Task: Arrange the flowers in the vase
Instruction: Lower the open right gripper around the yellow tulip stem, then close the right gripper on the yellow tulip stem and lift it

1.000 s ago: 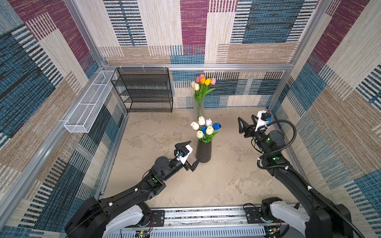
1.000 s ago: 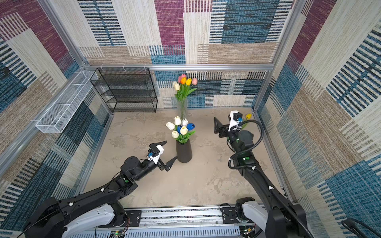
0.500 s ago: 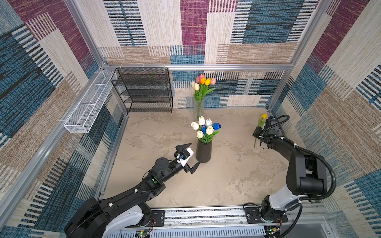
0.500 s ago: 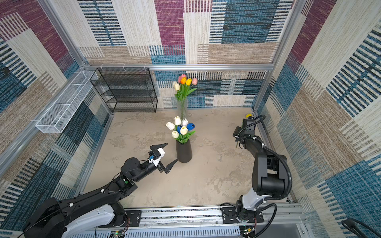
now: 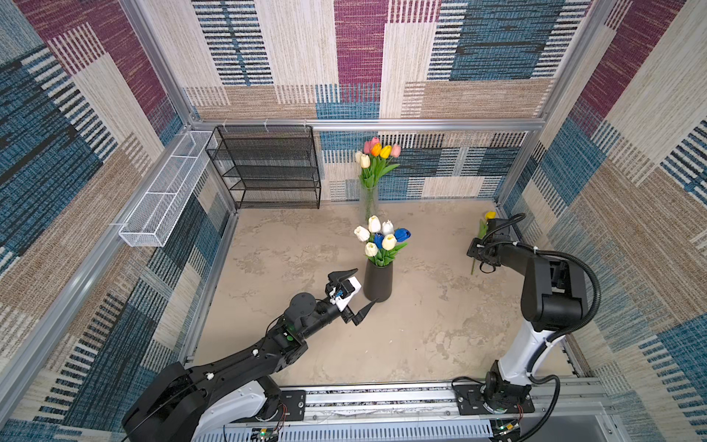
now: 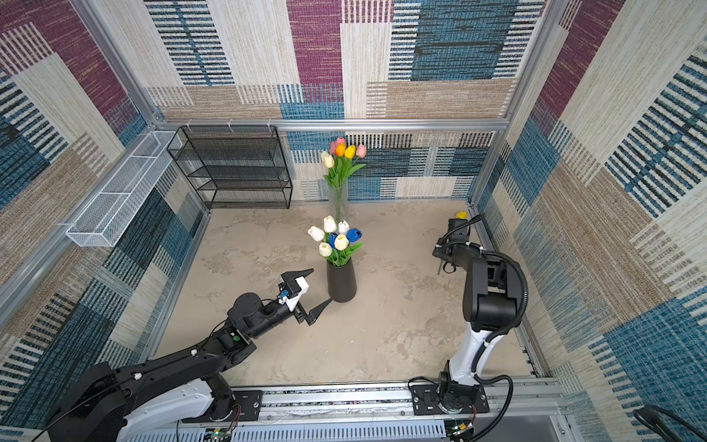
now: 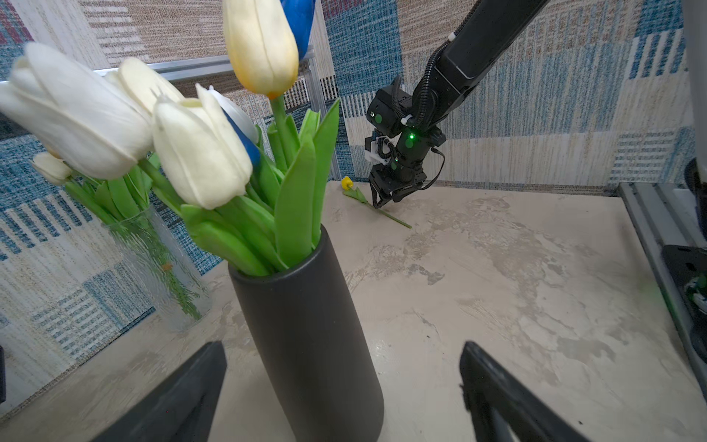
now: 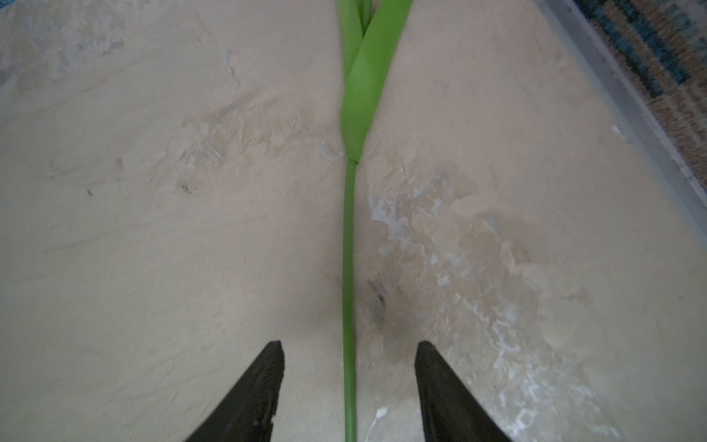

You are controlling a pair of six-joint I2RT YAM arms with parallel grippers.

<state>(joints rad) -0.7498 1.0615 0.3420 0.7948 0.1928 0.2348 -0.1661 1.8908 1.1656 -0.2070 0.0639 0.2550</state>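
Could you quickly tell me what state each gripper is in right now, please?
Left gripper: open, empty, beside the black vase.
Right gripper: open, one finger on each side of the yellow tulip stem, not yet gripping it.

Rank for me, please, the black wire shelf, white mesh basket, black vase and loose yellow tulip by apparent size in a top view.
1. black wire shelf
2. white mesh basket, similarly long but narrower
3. black vase
4. loose yellow tulip: longer than the vase but far thinner, so these two are close
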